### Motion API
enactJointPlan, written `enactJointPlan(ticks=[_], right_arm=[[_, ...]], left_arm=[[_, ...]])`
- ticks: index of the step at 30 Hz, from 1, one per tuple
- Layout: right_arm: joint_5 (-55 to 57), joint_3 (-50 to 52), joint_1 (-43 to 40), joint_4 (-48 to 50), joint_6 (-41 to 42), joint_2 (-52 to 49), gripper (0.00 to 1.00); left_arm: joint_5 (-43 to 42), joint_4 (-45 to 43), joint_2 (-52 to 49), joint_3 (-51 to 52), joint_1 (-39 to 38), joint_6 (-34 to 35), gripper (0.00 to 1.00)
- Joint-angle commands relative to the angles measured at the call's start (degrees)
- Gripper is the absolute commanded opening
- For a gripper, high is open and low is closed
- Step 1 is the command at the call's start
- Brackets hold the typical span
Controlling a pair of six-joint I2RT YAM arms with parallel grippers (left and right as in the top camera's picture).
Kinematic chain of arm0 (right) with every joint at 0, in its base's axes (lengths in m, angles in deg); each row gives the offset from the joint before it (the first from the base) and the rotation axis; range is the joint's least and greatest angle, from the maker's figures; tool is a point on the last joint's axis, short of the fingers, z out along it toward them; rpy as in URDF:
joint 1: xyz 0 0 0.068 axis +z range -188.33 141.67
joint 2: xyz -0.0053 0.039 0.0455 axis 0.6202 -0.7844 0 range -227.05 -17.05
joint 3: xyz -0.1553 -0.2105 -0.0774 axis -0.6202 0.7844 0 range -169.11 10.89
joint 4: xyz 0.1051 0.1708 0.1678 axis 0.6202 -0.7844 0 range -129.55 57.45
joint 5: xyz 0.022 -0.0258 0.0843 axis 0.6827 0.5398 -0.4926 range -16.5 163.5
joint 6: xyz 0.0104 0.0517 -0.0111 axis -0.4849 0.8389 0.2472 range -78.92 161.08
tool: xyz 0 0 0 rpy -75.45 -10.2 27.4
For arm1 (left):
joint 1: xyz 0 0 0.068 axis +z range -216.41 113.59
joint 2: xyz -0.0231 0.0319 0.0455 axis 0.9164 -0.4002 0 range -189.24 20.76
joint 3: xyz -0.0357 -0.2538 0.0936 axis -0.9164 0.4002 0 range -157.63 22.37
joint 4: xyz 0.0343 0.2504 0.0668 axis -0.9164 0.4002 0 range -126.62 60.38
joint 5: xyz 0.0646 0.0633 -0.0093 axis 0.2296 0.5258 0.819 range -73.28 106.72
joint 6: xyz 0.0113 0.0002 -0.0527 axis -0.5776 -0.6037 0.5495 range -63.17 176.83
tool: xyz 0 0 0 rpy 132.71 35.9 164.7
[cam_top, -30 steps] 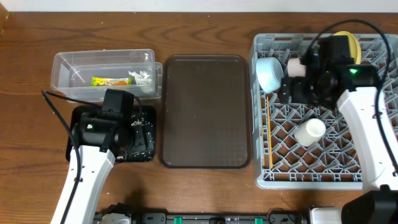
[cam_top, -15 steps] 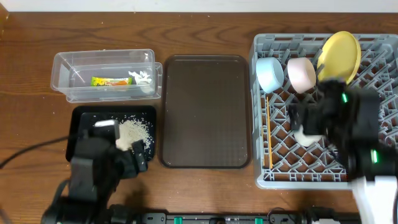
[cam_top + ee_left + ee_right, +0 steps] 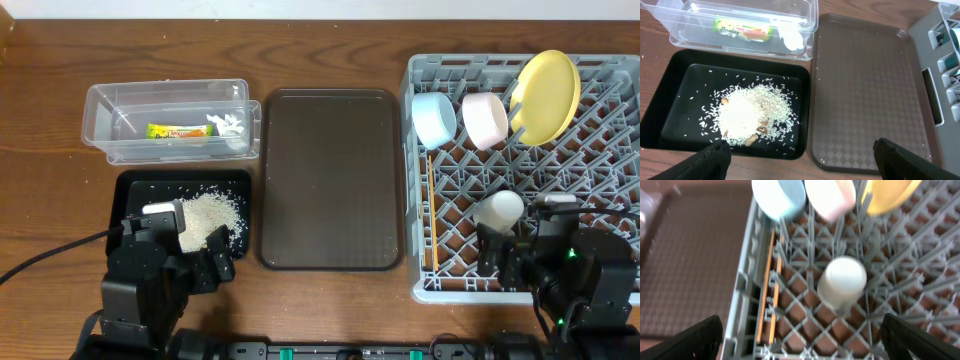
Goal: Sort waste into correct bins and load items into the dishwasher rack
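Note:
The grey dishwasher rack at the right holds the light-blue bowl, the white-pinkish bowl, the yellow plate, the pale cup and the chopsticks along its left wall. The clear tub holds the yellow-green wrapper and the white tissue. The black tray holds the rice. My left gripper is open and empty above the black tray's front edge. My right gripper is open and empty above the rack's front, near the cup.
The brown serving tray lies bare between the bins and the rack, and also shows in the left wrist view. Both arms sit at the table's front edge. A few brown bits lie in the rice.
The right arm has pulled back toward the table's front edge. The left arm has risen over the black tray, baring the rice. The right arm has left the bowls and plate at the rack's back.

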Motion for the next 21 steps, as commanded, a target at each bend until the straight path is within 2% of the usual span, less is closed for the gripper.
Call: enactJointPlan(ticks=[1, 10, 15, 21], right_arm=[[0.7, 0.6, -0.4, -2.1, -0.7, 0.2, 0.99], [0.8, 0.6, -0.4, -6.3, -0.8, 0.2, 0.99], [0.5, 4.5, 0.5, 6.7, -5.6, 6.3, 0.99], [0.5, 20.7, 0.5, 28.1, -7.3, 21.6, 0.99]], left_arm=[[-0.2, -0.1, 0.2, 0.7, -0.1, -0.5, 0.94], [-0.2, -0.1, 0.2, 0.7, -0.1, -0.5, 0.94], [-0.2, -0.1, 0.2, 0.7, -0.1, -0.5, 0.95], [-0.2, -0.1, 0.2, 0.7, -0.1, -0.5, 0.95]])
